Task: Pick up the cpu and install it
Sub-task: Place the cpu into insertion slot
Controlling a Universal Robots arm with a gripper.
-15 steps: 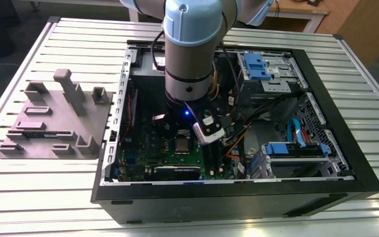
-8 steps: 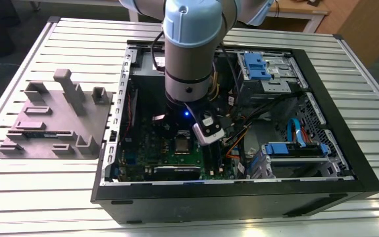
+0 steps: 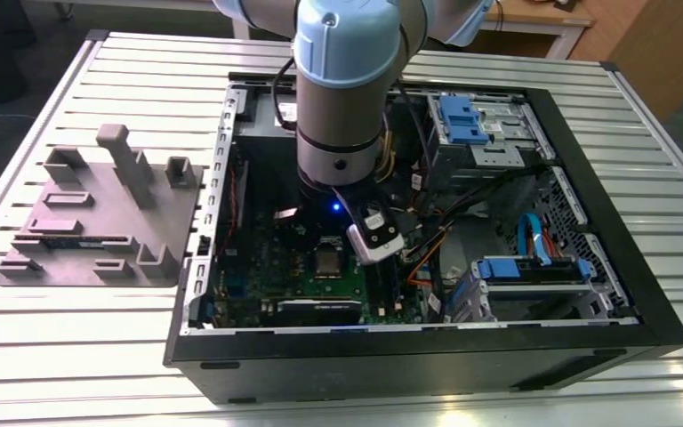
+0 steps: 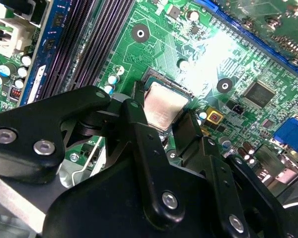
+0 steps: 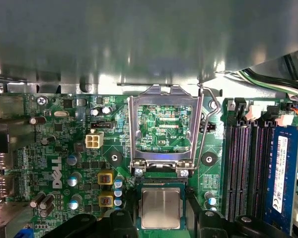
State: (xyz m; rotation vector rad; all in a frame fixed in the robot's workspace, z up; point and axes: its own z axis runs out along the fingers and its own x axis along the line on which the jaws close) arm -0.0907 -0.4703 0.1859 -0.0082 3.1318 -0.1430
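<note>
One cpu [image 5: 160, 208] is seen lying flat in the single motherboard socket, just beside one flipped-open metal frame [image 5: 161, 162]. The gripper [image 4: 160, 113] is placed over it, its two fingers [image 4: 136, 129] spread to either side, the cpu being gripped. One grey tray [image 3: 92, 222] is set beside the case [image 3: 437, 365].

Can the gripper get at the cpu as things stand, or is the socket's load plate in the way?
Likely yes. The load plate stands flipped up, away from the cpu, and the gripper sits right at the cpu with nothing between them.
</note>
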